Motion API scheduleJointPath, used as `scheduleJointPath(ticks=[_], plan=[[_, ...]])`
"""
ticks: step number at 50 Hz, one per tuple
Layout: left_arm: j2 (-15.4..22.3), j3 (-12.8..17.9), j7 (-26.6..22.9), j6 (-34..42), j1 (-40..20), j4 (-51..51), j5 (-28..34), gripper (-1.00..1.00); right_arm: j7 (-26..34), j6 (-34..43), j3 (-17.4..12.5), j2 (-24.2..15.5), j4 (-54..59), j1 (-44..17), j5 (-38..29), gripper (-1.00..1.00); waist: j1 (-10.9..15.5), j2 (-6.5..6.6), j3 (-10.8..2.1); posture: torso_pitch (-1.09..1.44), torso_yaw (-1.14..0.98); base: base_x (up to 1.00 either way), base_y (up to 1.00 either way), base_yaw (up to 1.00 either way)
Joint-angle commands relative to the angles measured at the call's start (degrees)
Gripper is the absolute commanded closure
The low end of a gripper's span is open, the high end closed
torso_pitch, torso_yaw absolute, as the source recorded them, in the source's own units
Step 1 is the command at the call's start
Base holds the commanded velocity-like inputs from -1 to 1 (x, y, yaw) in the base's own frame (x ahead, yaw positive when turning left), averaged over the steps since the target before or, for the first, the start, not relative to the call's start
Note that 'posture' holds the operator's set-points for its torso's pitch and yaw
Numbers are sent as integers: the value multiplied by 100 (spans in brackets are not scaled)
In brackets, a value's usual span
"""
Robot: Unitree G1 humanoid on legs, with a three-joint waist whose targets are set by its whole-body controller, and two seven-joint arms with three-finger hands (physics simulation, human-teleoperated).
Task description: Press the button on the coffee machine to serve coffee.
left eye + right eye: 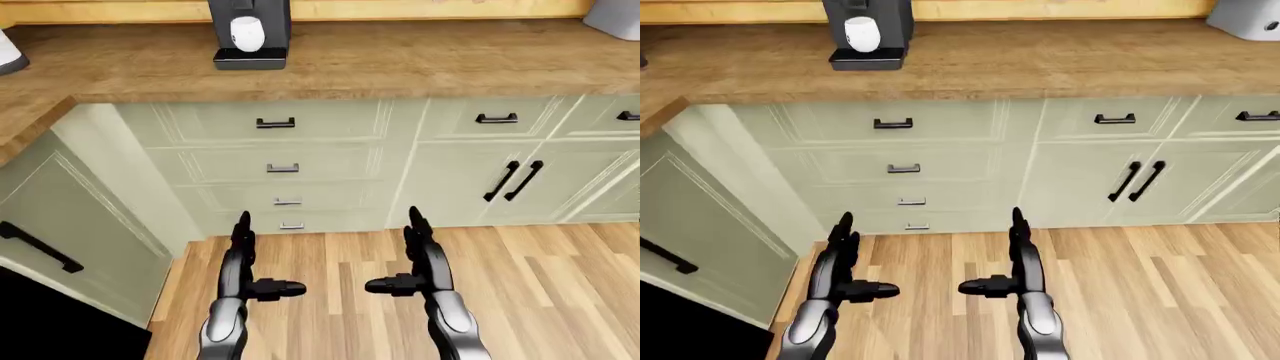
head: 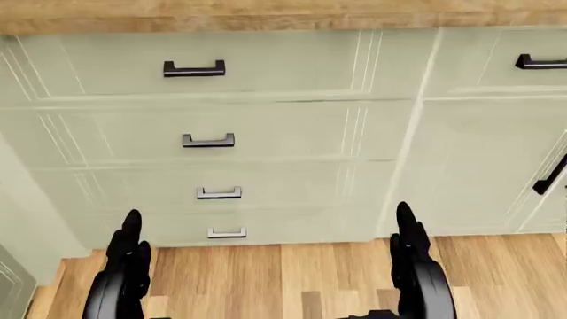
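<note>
A black coffee machine (image 1: 250, 30) stands on the wooden counter (image 1: 400, 60) at the top left of the left-eye view, with a white cup (image 1: 246, 33) on its tray. Its top is cut off by the frame and no button shows. My left hand (image 1: 250, 259) and right hand (image 1: 405, 255) are both open and empty, held low over the wooden floor, far below the counter. Their fingers point up and their thumbs point inward. The head view shows only the tops of both hands.
Pale green drawers with black handles (image 1: 275, 123) run under the counter, with cupboard doors (image 1: 515, 180) to the right. A second counter run with a cabinet (image 1: 60, 225) comes in at the left. A grey appliance (image 1: 615, 15) sits top right.
</note>
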Motion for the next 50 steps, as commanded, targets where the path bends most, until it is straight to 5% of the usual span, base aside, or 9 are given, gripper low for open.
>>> scheduleJointPath(ticks=[1,3,5,8,14,18,24,32,50], plan=[[57,97,43,-977,-698,967,34,-100,29,-817,-243,-125,567,-498,137,-100,-12,-45,-5,0,0,0,0,0],[97,102,50,-1118,-825,1266,24,-100,31,-1046,-307,-178,1085,-669,207,-100,12,-3,-330,0,0,0,0,0],[129,116,16,-914,-767,963,-41,-100,-1,-968,-268,-184,1003,-647,208,-100,3,-38,-131,0,0,0,0,0],[167,154,27,-668,-710,538,-51,-100,-15,-557,-224,-177,220,-382,183,-100,19,-65,-435,0,0,0,0,0],[274,350,-53,298,-634,-762,-266,-100,109,288,-417,-220,-1309,116,225,-100,42,-42,-447,0,0,0,0,0],[532,836,-126,1289,-833,-1864,-643,-100,244,828,-649,-185,-2445,480,269,-100,56,-32,-482,0,0,0,0,0],[895,1243,111,1975,-1488,-2168,-1017,-100,400,1706,-724,-169,-3525,415,87,-100,50,-1,-521,0,0,0,0,0],[1452,1443,515,3071,-2561,-2740,-1421,-100,502,4554,-1564,-765,-5664,-903,334,-100,61,-6,-483,0,0,0,0,0],[2566,1892,1626,4855,-4175,-3704,-3079,-100,162,7005,-2043,-1782,-6500,-2945,837,-100,44,15,-314,0,0,0,0,0]])
